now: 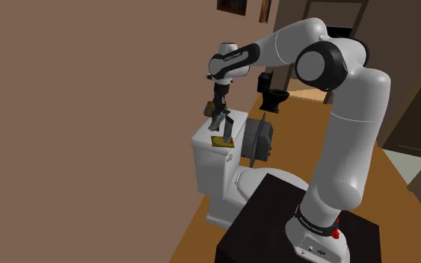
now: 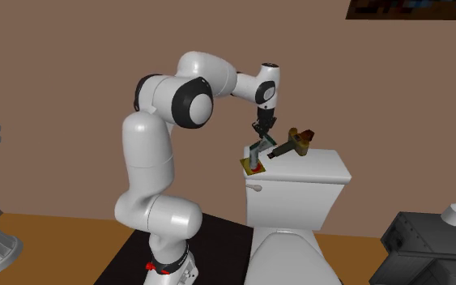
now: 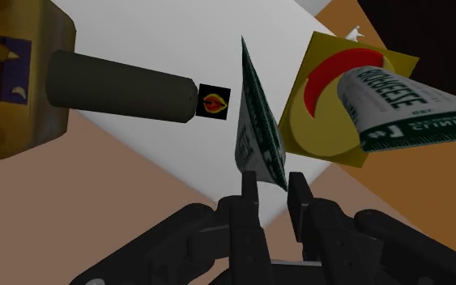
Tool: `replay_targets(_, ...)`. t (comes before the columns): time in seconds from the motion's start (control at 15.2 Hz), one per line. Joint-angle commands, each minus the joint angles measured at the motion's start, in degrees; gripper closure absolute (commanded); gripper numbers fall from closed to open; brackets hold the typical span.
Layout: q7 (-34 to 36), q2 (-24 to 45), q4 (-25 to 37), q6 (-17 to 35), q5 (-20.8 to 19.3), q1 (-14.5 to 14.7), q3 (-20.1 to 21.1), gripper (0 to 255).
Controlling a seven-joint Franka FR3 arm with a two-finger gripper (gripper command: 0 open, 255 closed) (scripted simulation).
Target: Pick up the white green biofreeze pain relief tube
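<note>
Two tubes (image 3: 396, 105) — lettered in wrist view

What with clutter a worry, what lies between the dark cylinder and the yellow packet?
Wrist view: a small black square and the green-white tube in the gripper.

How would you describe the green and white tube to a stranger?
Find the white toilet tank; look above its lid, under the arm. The tube is the thin green and white piece clasped between the black fingers, while the yellow pack lies flat and the brownish thing carries a dark cylinder.
</note>
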Motion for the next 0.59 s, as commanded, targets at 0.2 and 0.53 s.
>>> replay_targets(0.2, 0.6, -1.1, 2.8, -3.7, -0.7, 0.2, -0.1, 255)
replay_targets(0.53, 0.9, -1.6, 4.7, -6.1, -1.0, 0.2, -0.1, 255)
